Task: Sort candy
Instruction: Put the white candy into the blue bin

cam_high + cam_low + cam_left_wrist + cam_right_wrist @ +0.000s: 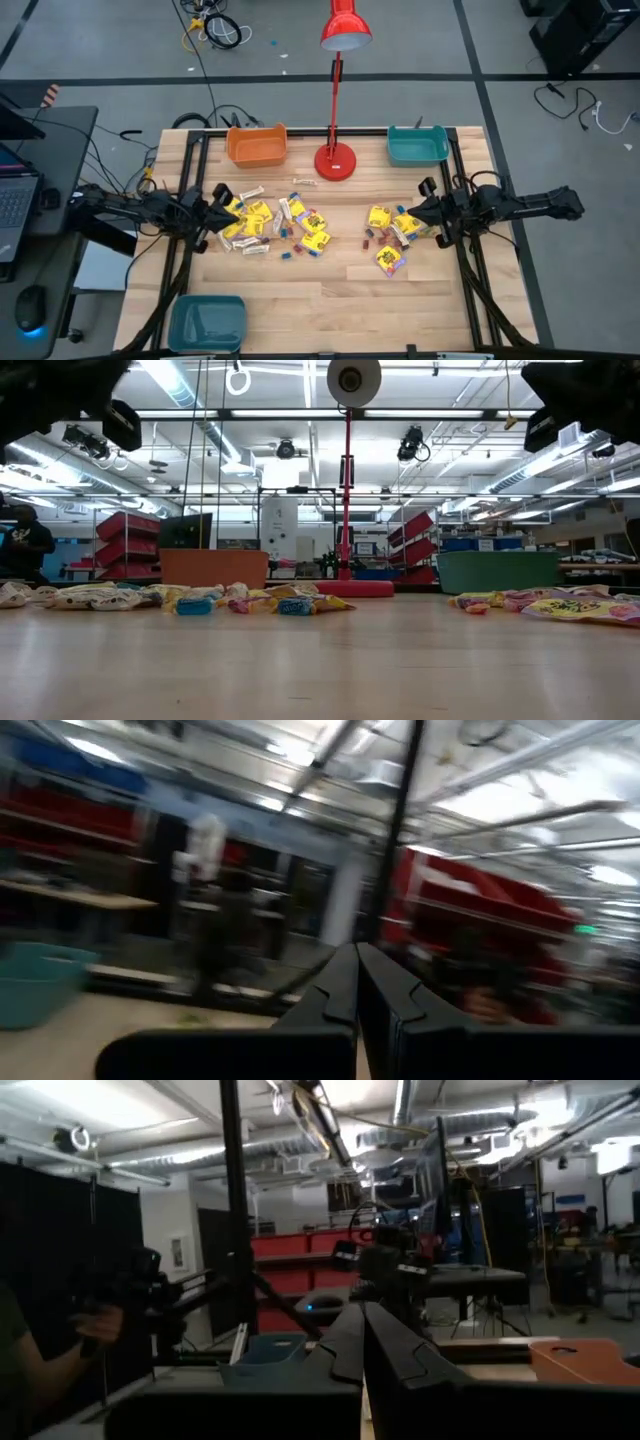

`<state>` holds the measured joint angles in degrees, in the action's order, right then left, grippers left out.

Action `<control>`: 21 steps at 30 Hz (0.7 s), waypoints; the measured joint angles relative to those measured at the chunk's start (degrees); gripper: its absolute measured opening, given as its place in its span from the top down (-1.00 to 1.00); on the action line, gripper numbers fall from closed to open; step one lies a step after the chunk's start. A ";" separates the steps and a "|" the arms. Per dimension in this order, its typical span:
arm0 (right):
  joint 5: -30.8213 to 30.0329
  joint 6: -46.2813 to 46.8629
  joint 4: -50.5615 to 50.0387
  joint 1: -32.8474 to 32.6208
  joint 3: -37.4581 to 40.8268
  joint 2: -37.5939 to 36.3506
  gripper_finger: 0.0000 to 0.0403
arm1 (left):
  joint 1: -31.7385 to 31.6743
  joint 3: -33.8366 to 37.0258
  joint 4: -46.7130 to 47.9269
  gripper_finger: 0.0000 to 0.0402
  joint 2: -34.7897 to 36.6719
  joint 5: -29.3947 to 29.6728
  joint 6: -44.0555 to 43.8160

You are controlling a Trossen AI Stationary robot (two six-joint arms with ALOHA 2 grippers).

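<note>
Both tools are pressed together and empty: the left tool [205, 213] has candy [258, 224] just at its 3 o'clock, the right tool [425, 212] at its 9.

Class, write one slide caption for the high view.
Wrapped candy scattered between shut left gripper and shut right gripper.

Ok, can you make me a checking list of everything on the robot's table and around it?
Surface: wooden table, bare at the near side.
Job's things: candy in two heaps, a big one on the left, a small one on the right.
Clutter: red lamp; orange bin; teal bin; a second teal bin at the near left corner.
Grippers: left pincer shut beside the big heap; right pincer shut beside the small heap; both empty.
Cables: loose cords on the floor.
Surroundings: laptop on a side desk; person far behind.
</note>
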<state>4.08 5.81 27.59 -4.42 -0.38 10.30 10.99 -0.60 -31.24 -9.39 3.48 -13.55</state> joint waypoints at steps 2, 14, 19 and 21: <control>-0.60 -3.22 3.34 -0.44 0.00 2.03 1.00 | 0.00 -0.02 -0.54 0.98 0.00 6.83 1.57; -10.01 -15.50 7.08 1.27 -10.96 18.48 1.00 | -0.03 -3.80 -0.96 0.98 -12.58 13.96 4.23; -15.24 -16.52 3.97 4.06 -17.60 26.22 1.00 | -0.03 -8.43 0.95 0.98 -22.05 15.22 9.73; -16.11 -16.53 1.47 5.40 -20.45 28.86 1.00 | 0.02 -10.83 3.73 0.98 -24.83 16.62 10.41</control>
<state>-12.04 -10.72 29.06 0.97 -20.83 39.16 11.00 -11.43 -27.51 -34.22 20.10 -3.14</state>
